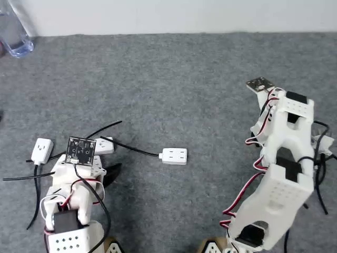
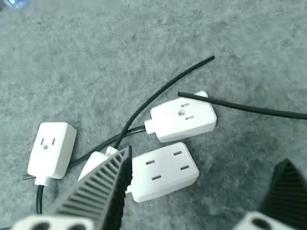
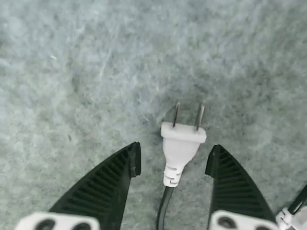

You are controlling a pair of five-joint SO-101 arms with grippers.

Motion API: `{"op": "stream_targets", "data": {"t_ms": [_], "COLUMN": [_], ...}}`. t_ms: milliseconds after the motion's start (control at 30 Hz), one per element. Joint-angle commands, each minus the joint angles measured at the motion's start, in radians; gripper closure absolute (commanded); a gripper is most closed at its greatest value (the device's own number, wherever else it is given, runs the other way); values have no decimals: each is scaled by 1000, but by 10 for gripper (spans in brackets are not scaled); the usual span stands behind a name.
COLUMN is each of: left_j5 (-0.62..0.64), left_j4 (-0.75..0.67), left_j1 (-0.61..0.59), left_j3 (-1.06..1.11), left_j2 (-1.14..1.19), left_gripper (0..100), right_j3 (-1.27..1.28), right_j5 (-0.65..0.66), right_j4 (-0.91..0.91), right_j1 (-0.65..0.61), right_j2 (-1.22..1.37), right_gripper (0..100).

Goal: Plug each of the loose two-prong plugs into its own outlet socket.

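The counter [image 1: 184, 79] wears a grey, fuzzy, matt felt-like cloth. The two-prong plug [image 3: 182, 141] is smooth white plastic with a faint sheen; its prongs [image 3: 199, 116] are dull bare metal, its cord [image 3: 163, 211] matt black. The outlet sockets [image 2: 163, 172] are smooth white plastic. The right tool [image 3: 175, 154] has matt black, ribbed plastic fingers [image 3: 108, 187]. The arms [image 1: 284, 179] are matt white plastic.

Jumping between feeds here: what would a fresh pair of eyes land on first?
The white two-prong plug lies on the grey carpet, prongs pointing away from the arm, between the fingers of the open right gripper. Next comes the tangle of white outlet blocks and black cords beneath the open left gripper, with a lone outlet block off toward the carpet's middle.
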Motion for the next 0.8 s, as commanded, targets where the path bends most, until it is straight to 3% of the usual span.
{"op": "stream_targets", "data": {"t_ms": [0, 300, 767], "left_j5": [-12, -12, -12], "left_j4": [37, 106, 107], "left_j1": [5, 5, 5], "left_j3": [-4, 22, 22], "left_j2": [-57, -181, -186], "left_gripper": [577, 577, 577], "right_j3": [-66, -66, -6], "right_j5": [9, 43, 44], "right_j4": [-10, -10, -28], "right_j1": [18, 19, 16], "right_j2": [-4, -2, 16], "right_gripper": [779, 779, 779]}}
